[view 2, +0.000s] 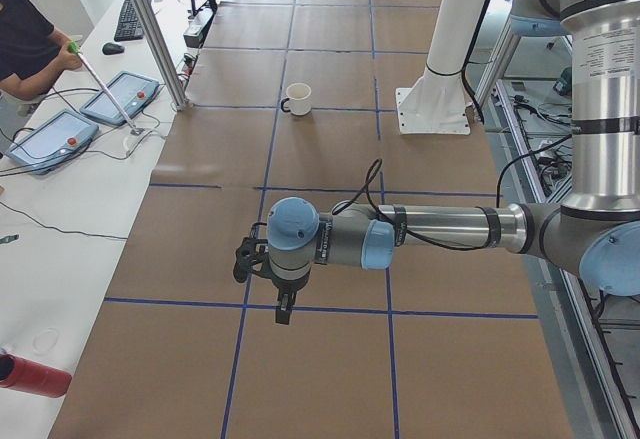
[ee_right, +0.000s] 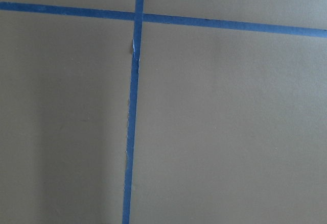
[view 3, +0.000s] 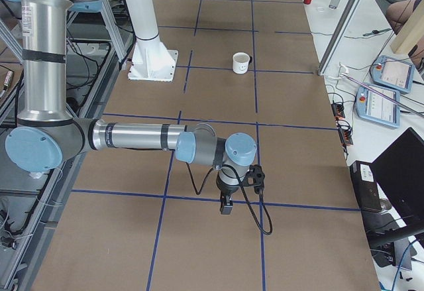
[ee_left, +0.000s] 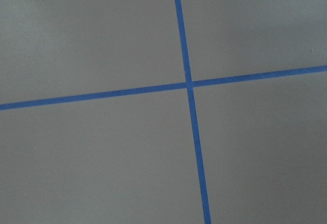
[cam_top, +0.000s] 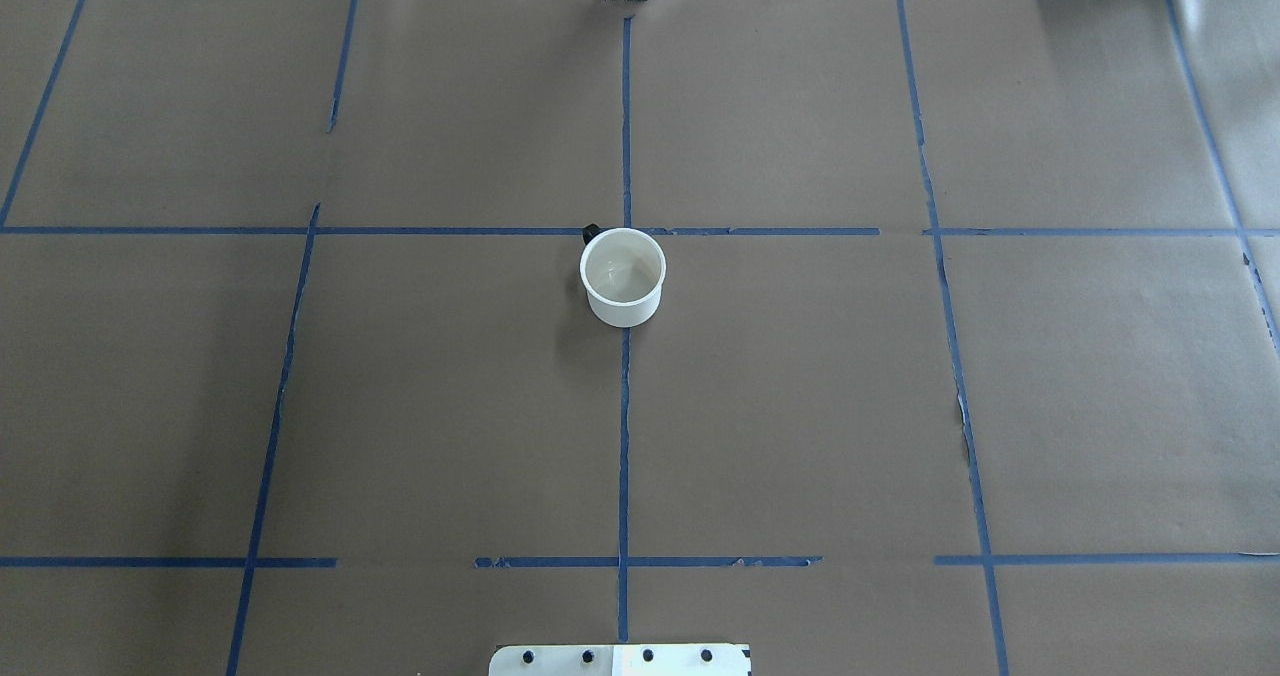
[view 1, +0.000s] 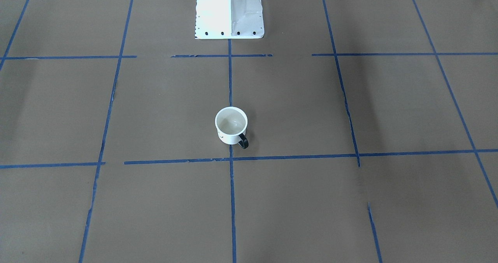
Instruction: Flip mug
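Note:
The white mug (view 1: 231, 125) stands upright, mouth up, on the brown table near its middle, with its black handle toward the operators' side. It also shows in the overhead view (cam_top: 623, 277), the left side view (view 2: 298, 98) and the right side view (view 3: 241, 62). My left gripper (view 2: 283, 309) shows only in the left side view, far from the mug, pointing down above the table. My right gripper (view 3: 226, 205) shows only in the right side view, also far from the mug. I cannot tell whether either is open or shut.
The white robot base (view 1: 228, 11) stands at the table's robot side. Blue tape lines (cam_top: 625, 426) grid the brown paper. Pendants (view 2: 120, 97) and cables lie on the side bench, where a person (view 2: 25, 44) sits. Both wrist views show only paper and tape.

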